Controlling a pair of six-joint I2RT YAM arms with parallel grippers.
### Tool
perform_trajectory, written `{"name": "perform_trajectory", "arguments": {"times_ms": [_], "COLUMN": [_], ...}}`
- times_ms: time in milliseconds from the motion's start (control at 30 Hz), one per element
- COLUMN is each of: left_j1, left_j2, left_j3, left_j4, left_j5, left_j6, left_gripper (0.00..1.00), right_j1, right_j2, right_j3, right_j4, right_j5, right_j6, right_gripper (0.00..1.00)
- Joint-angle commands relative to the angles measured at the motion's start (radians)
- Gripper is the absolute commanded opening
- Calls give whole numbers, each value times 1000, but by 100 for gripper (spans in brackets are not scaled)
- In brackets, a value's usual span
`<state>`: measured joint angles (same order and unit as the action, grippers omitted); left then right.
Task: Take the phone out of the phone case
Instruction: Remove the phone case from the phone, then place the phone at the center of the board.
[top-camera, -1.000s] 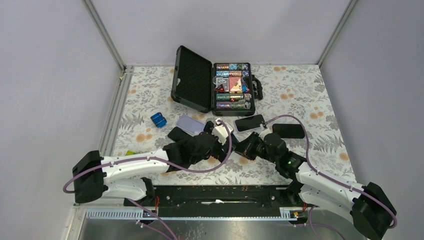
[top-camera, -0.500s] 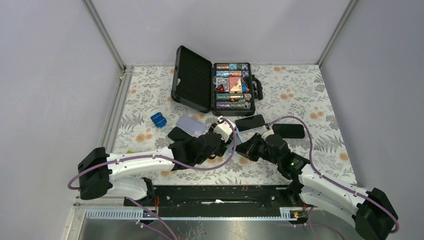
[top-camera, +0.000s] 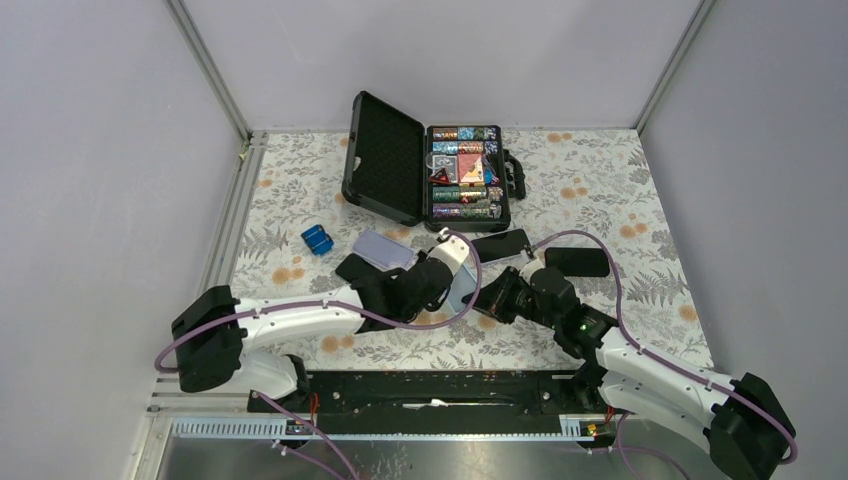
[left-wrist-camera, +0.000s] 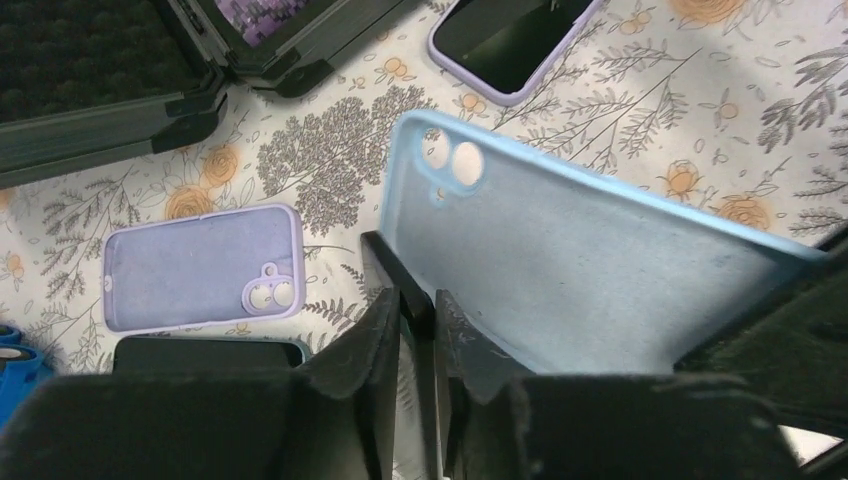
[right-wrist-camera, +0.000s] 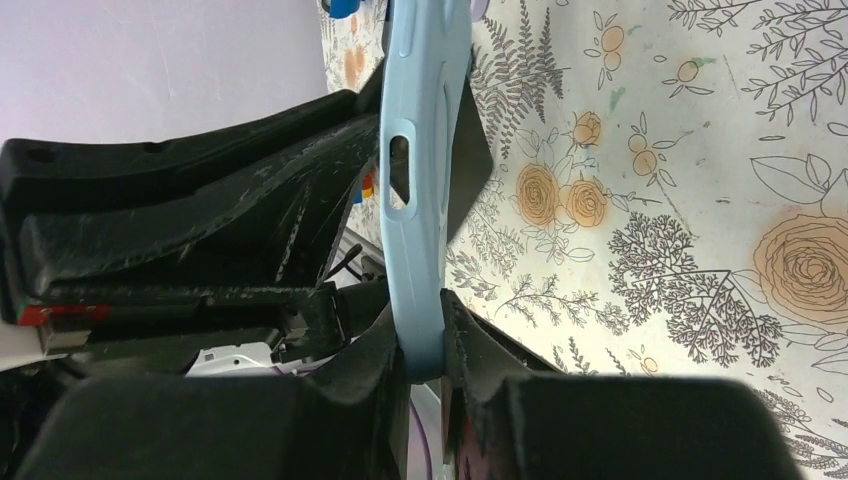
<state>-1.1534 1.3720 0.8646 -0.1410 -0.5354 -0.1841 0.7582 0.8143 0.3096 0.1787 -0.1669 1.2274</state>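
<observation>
Mostly the phone case (left-wrist-camera: 600, 280) is hiding from above: both wrists are crowding over it, leaving only a pale sliver showing. Up close, the right claw (right-wrist-camera: 420, 330) is clamping the case's lower edge and holding it on edge above the worktop (top-camera: 620, 190); that wrist view is giving it edge-on only. The left claw (left-wrist-camera: 418, 300), fingers nearly together, is pinching a thin dark slab at the camera-hole end. This is reading as the phone (left-wrist-camera: 392, 270), most of it lying out of sight. The case's far corner is vanishing behind the right claw's black bulk.

Just beyond, an empty lilac case (left-wrist-camera: 190, 265) is lying flat, with a black handset (left-wrist-camera: 200, 352) beside it, cut off. A lilac-cased handset (left-wrist-camera: 510, 40) is sitting farther on. Farthest, an open black carry case (top-camera: 385, 160) is showing coloured contents.

Against a second ago, the left arm is reaching further in, its claw having gone from wide apart to nearly closed. The right claw is gripping unchanged.
</observation>
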Motion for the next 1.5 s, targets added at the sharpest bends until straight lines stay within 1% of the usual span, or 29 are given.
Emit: {"name": "perform_trajectory", "arguments": {"times_ms": [0, 33, 100, 167, 233, 300, 400, 467, 567, 667, 767, 867, 933, 1033, 1200, 1233, 1300, 1400, 1467], "left_j1": [18, 22, 29, 35, 39, 40, 41, 40, 37, 29, 7, -35, -71, -132, -211, -222, -244, -261, -267], "left_j2": [10, 14, 18, 17, 9, 3, -3, -11, -48, -112, -158, -168, -156, -96, 59, 97, 143, 169, 171], "left_j3": [55, 50, 39, 26, 11, -2, -17, -28, -75, -138, -196, -250, -277, -291, -231, -212, -194, -204, -207], "left_j4": [-5, -2, 1, 4, 10, 16, 16, 12, 42, 126, 213, 290, 334, 372, 335, 301, 245, 243, 253], "left_j5": [-22, -18, -17, -12, -4, 3, 1, 22, 63, 132, 201, 214, 185, 102, -11, -33, -50, -25, 3], "left_j6": [-8, -12, -25, -34, -39, -38, -35, -20, -2, 32, 92, 157, 190, 247, 302, 286, 252, 204, 187], "left_gripper": [2, 0, 0, 0, 2, 0, 0, 0, 0, 0, 0, 0, 0, 0, 0, 1, 7, 13, 20], "right_j1": [6, 6, 6, 6, 7, 7, 6, 6, 6, 1, -21, -48, -63, -89, -131, -141, -149, -156, -159], "right_j2": [-7, -2, 18, 48, 85, 127, 150, 141, 93, 31, 4, 4, 11, 15, 13, 14, 11, 13, 18], "right_j3": [17, 17, 14, 2, 1, -4, -11, -14, -6, 5, 5, -8, -16, -31, -55, -58, -62, -70, -72], "right_j4": [77, 73, 65, 96, 115, 140, 150, 120, -16, -128, -171, -171, -171, -162, -137, -130, -116, -90, -76], "right_j5": [-12, -2, 16, 14, 11, 10, 21, 57, 156, 284, 320, 303, 289, 264, 222, 208, 183, 170, 157], "right_j6": [-29, -34, -42, -40, -41, -40, -39, -57, -121, -184, -223, -236, -245, -249, -247, -246, -240, -230, -228], "right_gripper": [0, 0, 0, 0, 0, 0, 0, 0, 0, 0, 0, 0, 0, 0, 0, 0, 0, 0, 0]}}
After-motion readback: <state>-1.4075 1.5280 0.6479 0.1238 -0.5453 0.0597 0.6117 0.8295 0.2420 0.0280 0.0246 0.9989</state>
